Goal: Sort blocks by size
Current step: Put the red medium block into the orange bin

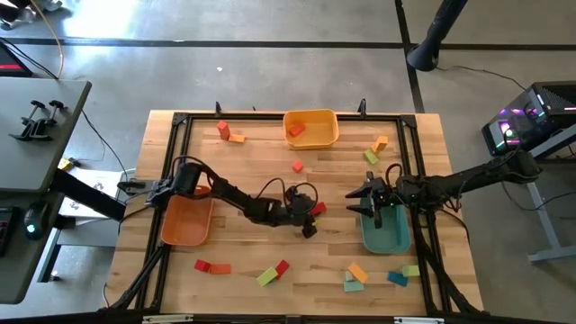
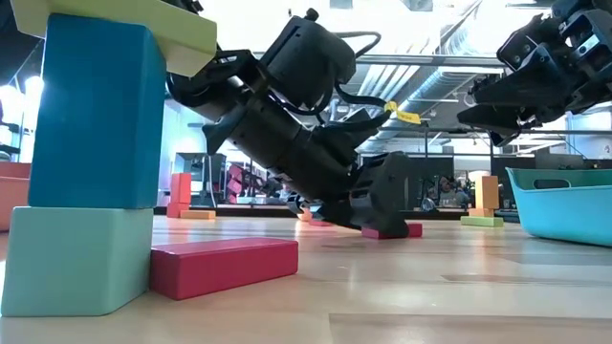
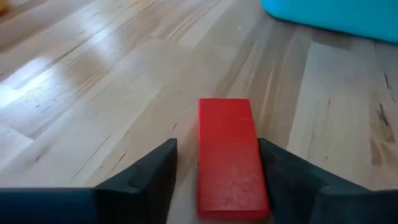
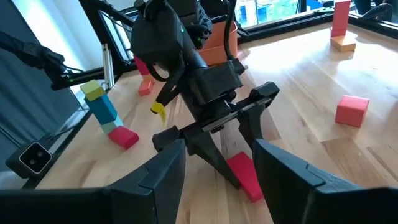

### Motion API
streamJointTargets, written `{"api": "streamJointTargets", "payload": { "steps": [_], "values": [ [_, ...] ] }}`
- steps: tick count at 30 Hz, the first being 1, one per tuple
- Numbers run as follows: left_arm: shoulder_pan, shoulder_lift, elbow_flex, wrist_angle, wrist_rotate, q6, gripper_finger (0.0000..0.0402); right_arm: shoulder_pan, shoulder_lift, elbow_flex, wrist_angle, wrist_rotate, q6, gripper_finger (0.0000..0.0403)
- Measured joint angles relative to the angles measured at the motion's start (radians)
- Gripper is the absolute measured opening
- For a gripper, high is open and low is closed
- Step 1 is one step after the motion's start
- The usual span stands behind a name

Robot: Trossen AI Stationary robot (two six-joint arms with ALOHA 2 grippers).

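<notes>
1. Blocks lie scattered over the table (image 1: 270, 252) in the high view, and the one at stake is the red bar (image 1: 318, 208) near the middle, just beside the left claw (image 1: 310, 222). The right claw (image 1: 367, 200) hangs over the far left corner of the teal tray (image 1: 387, 236). The two arms sit close, so a careless lift could bring them together.

2. From the low view, the left claw (image 2: 382, 215) is pressed down at the table with the red bar (image 2: 406, 230) at its tip. Tilted this steeply, it may scrape the wood or tip the bar.

3. In the left wrist view, the red bar (image 3: 230, 155) lies flat between fingers (image 3: 152, 177) that are partly open, with a gap on the left side only and nothing gripped yet. An off-centre squeeze could twist it out.

4. The right wrist view shows the right claw (image 4: 214, 171) half open and empty, looking at the left claw (image 4: 227, 134) straddling the red bar (image 4: 244, 175).
</notes>
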Motion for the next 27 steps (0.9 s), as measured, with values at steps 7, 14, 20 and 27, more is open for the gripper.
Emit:
{"api": "streamJointTargets", "payload": {
  "steps": [7, 14, 20, 27],
  "values": [
    [-0.014, -0.024, 0.000, -0.030, 0.024, 0.032, 0.0099, 0.000, 0.000, 0.000, 0.000, 0.000, 0.011, 0.0184],
    [-0.109, -0.213, 0.000, -0.247, -0.083, 0.060, 0.0099, 0.000, 0.000, 0.000, -0.001, 0.000, 0.029, 0.0184],
    [-0.264, -0.433, 0.000, -0.633, -0.255, -0.082, 0.0099, 0.000, 0.000, 0.000, 0.000, 0.000, 0.037, 0.0184],
    [-0.414, -0.630, 0.000, -1.190, -0.173, -0.575, 0.0099, 0.000, 0.000, 0.000, 0.036, 0.001, 0.045, 0.0184]
  ]
}}
